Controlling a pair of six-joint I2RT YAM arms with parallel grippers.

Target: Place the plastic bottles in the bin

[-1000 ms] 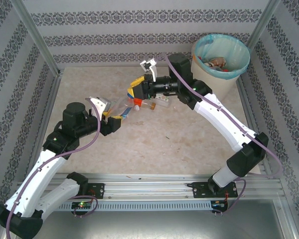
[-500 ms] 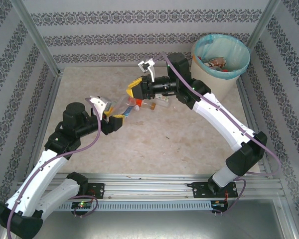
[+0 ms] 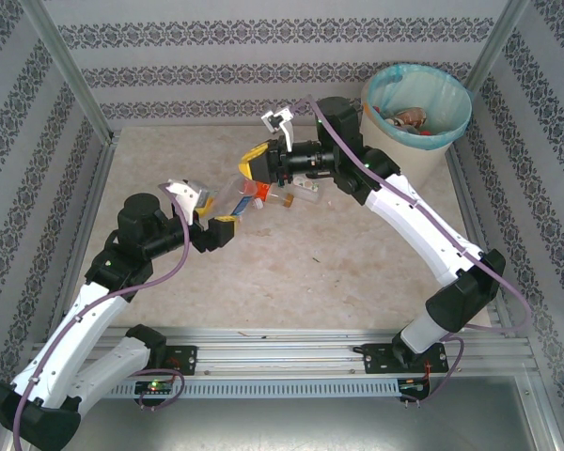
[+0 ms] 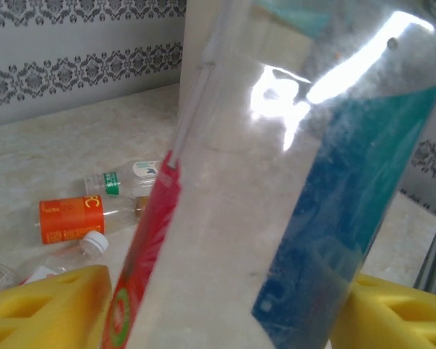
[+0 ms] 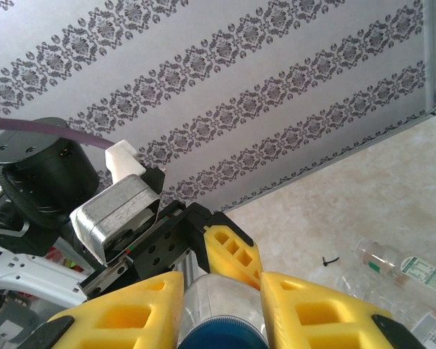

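Both hands clamp one clear bottle (image 3: 237,199) just 10 o'clock of bench centre. The left hand (image 3: 224,224) grips its body and the right hand (image 3: 254,169) pinches the blue-capped end. If either pulls before the other releases, the slick plastic may twist free and drop among the loose bottles (image 4: 73,218). The bin (image 3: 418,68) stands at 1 o'clock, well apart.

I see the clear bottle (image 4: 276,182) as smooth, glossy plastic throwing hard glare, with a shiny blue and red film label. The yellow finger pads (image 4: 43,305) look matt and foam-like. The table (image 3: 291,282) reads matt and stone-patterned. The bin (image 3: 442,136) wears a thin, crinkled teal plastic liner. The rail (image 3: 291,338) is brushed metal.
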